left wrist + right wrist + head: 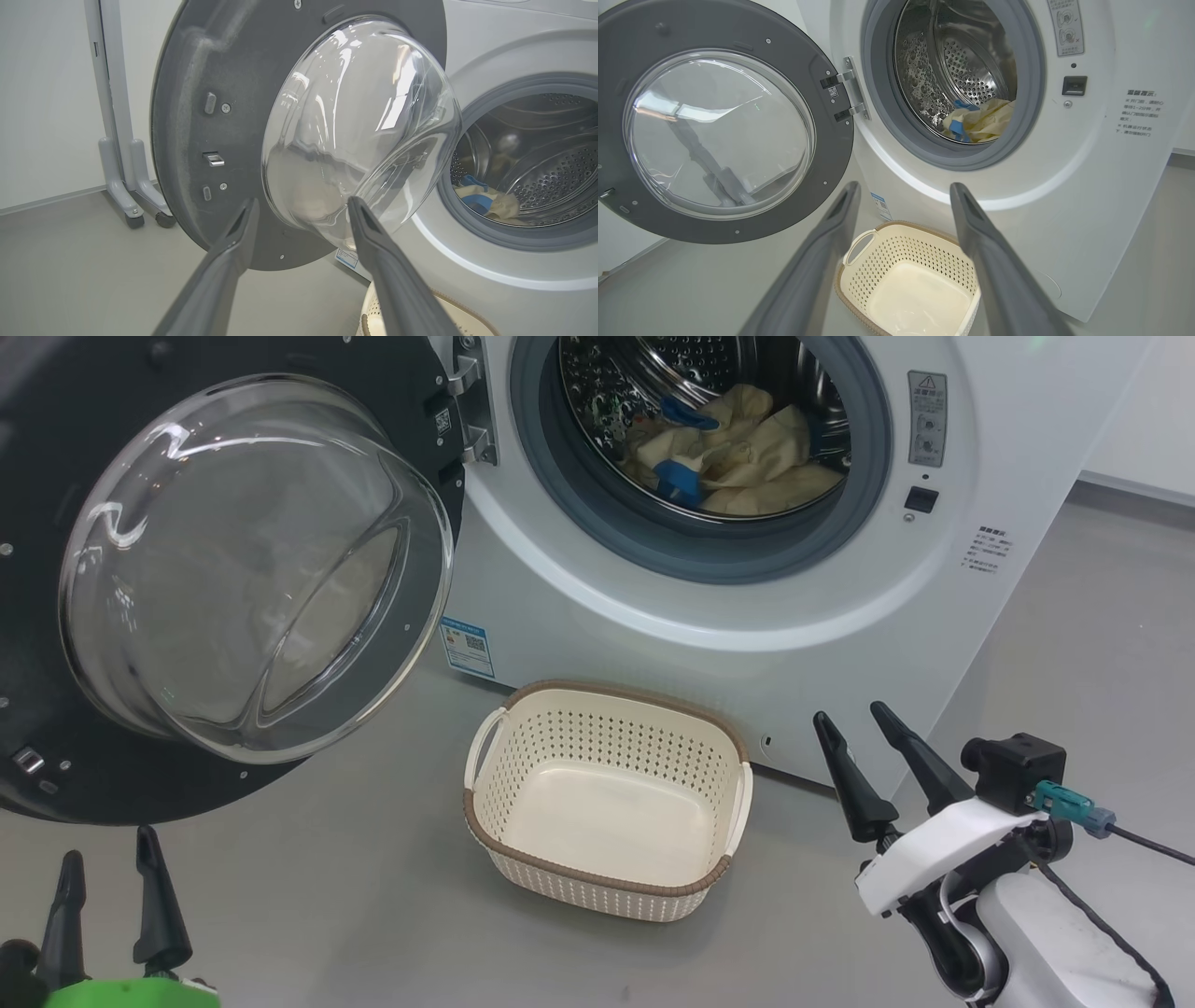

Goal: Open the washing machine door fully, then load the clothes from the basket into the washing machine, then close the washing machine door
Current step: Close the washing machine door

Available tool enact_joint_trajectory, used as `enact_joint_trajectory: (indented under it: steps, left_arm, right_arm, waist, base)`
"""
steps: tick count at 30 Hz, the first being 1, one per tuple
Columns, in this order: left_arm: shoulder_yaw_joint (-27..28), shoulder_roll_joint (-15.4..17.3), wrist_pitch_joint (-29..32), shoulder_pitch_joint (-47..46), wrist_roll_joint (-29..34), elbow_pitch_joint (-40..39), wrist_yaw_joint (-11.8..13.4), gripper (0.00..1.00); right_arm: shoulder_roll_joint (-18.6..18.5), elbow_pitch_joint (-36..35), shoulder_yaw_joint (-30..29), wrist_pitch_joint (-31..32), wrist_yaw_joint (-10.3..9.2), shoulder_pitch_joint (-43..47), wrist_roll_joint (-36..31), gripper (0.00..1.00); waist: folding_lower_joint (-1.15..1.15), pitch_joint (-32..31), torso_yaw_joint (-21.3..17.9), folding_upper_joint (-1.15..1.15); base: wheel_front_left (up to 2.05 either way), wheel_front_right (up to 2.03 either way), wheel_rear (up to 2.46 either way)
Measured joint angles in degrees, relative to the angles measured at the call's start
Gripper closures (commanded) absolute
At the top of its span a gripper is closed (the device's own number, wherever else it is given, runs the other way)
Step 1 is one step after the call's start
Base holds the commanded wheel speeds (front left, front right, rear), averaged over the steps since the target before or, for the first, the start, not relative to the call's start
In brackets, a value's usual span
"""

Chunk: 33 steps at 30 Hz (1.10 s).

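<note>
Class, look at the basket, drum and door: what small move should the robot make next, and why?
Probably move the left gripper to the free edge of the door to push it shut: the basket is empty, the clothes lie in the drum, and this gripper is open, holding nothing.

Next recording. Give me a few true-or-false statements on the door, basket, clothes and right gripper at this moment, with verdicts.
1. The basket is empty. True.
2. The washing machine door is shut. False: it stands wide open, to the left of the opening.
3. The clothes lie inside the drum. True.
4. The right gripper holds a garment. False: its fingers are apart and empty.
</note>
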Motion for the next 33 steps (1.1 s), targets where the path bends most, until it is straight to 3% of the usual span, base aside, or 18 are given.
enact_joint_trajectory:
  steps: [5, 6, 7, 8, 11, 22, 33]
  left_arm:
    - [0.38, 0.54, 0.0, 0.01, 0.08, -0.45, 0.0, 0.0]
    - [0.46, 0.79, 0.0, 0.0, 0.36, -0.62, 0.0, 0.09]
    - [0.54, 1.04, 0.0, 0.0, 0.62, -0.91, 0.0, 0.25]
    - [0.63, 1.35, 0.0, -0.01, 0.67, -1.42, 0.0, 0.53]
    - [1.41, 2.03, 0.0, -0.11, 0.99, -2.91, 0.0, 1.0]
    - [6.55, 8.11, 1.32, -6.38, -0.24, -8.71, -0.08, 1.0]
    - [13.94, 13.93, 7.56, -14.84, -8.56, -10.81, -1.15, 1.0]
  right_arm:
    - [-0.03, 0.2, 0.24, 0.0, 0.0, -0.03, 0.11, 0.0]
    - [-0.05, 0.22, 0.24, 0.0, 0.0, -0.03, 0.24, 0.0]
    - [-0.07, 0.24, 0.25, 0.0, 0.0, -0.05, 0.45, 0.0]
    - [-0.09, 0.25, 0.25, 0.0, 0.0, -0.07, 0.45, 0.0]
    - [-0.14, 0.27, 0.25, 0.0, 0.0, -0.09, 0.47, 0.0]
    - [-0.26, 0.42, 0.02, 0.0, 0.0, -0.96, 0.49, 0.0]
    - [-0.25, 0.57, 1.2, 0.0, 0.0, -1.36, 0.49, 0.0]
  waist:
    - [0.0, 0.24, -0.16, 0.0]
    - [0.0, 0.29, -0.2, 0.0]
    - [0.0, 0.35, -0.24, 0.0]
    - [0.0, 0.41, -0.29, 0.0]
    - [0.0, 0.59, -0.39, 0.0]
    - [0.0, 1.09, -0.42, 0.0]
    - [0.0, 1.25, -1.4, 0.0]
  base:
    - [0.0, 0.0, 0.0]
    - [0.0, 0.0, 0.0]
    - [0.0, 0.0, 0.0]
    - [0.0, 0.0, 0.0]
    - [0.0, 0.0, 0.0]
    - [0.0, 0.0, 0.0]
    - [0.0, 0.0, 0.0]
